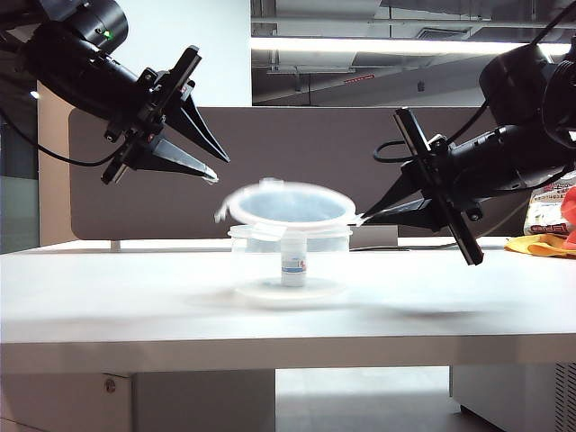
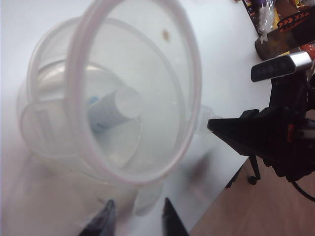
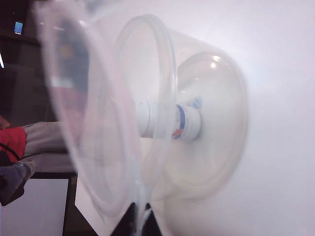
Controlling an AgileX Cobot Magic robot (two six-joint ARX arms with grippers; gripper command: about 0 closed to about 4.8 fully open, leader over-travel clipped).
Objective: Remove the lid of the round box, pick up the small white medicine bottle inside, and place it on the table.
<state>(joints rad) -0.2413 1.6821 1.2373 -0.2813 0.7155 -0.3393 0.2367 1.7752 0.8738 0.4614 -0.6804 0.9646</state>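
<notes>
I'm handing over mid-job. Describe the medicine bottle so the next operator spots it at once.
On the white table, find the clear round box between the two grippers. The small white medicine bottle stands upright inside; it is the only opaque thing there, with blue and reddish label marks.

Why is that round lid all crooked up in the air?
The lid hangs tilted above the tub because the right gripper pinches its edge. The left gripper hovers nearby. The bottle stands upright inside; nothing spilled.
</notes>
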